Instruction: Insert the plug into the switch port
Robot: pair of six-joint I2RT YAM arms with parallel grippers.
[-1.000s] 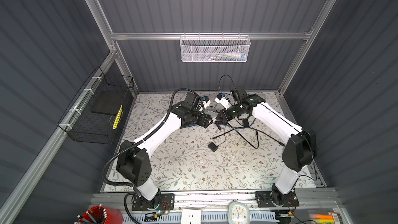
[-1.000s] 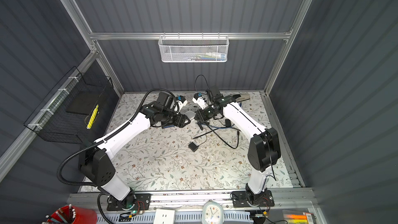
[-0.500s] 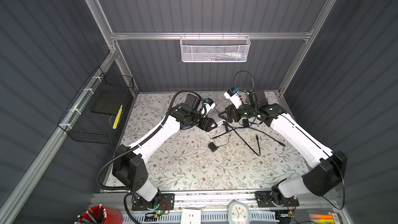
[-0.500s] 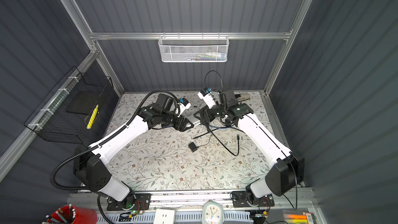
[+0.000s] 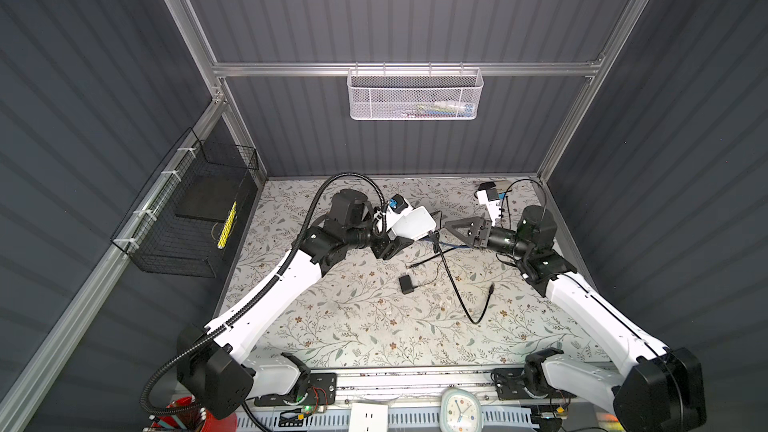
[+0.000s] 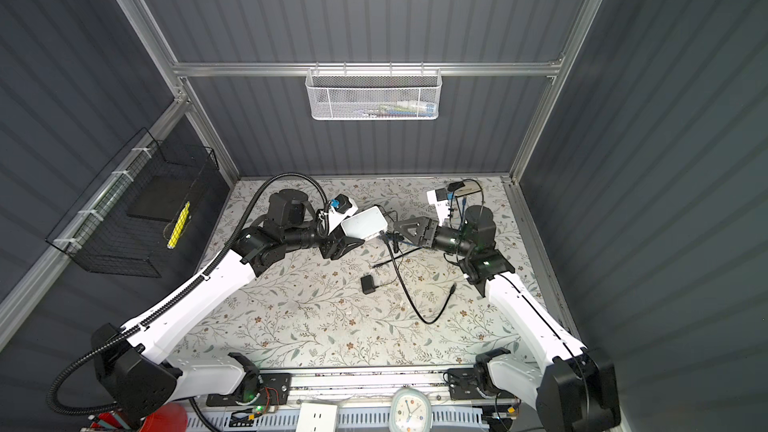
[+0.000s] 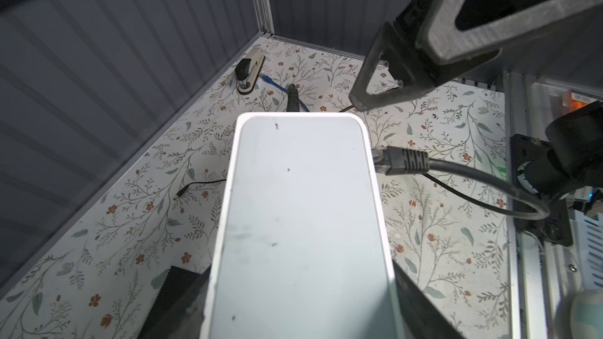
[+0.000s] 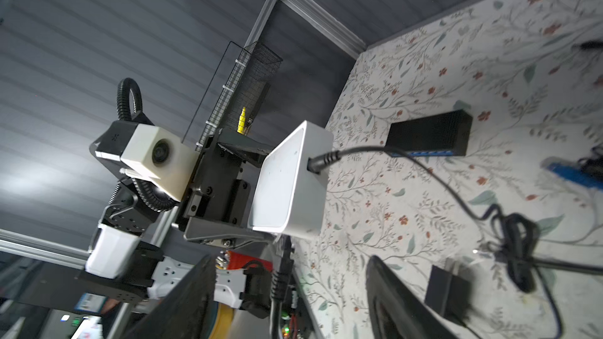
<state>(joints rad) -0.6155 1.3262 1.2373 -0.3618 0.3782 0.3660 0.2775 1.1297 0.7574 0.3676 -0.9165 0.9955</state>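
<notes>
A white switch [image 5: 415, 222] [image 6: 365, 222] [image 7: 303, 210] [image 8: 290, 184] hangs above the mat, and my left gripper [image 5: 399, 238] [image 7: 300, 288] is shut on it. The black cable plug [image 7: 404, 161] [image 8: 277, 275] [image 5: 432, 236] has its clear tip against the switch's side; the port itself is hidden. A round black plug [image 8: 321, 161] sits in the switch's end face. My right gripper [image 5: 465, 230] [image 6: 409, 228] [image 8: 290, 304] stands open a little to the right of the switch, with the plug's cable hanging between its fingers [image 8: 398, 301], untouched.
The plug's black cable [image 5: 457, 288] loops across the floral mat. A small black adapter [image 5: 406, 284] lies mid-mat, and a black box with blue ports [image 8: 430, 135] lies beyond the switch. A stapler [image 7: 249, 70] sits by the back wall. A wire basket [image 5: 187, 209] hangs on the left wall.
My right gripper has opened and drawn back to the right from the switch, its arm swinging outward. The plug stays at the switch. The left arm lifted and turned, holding the switch.
</notes>
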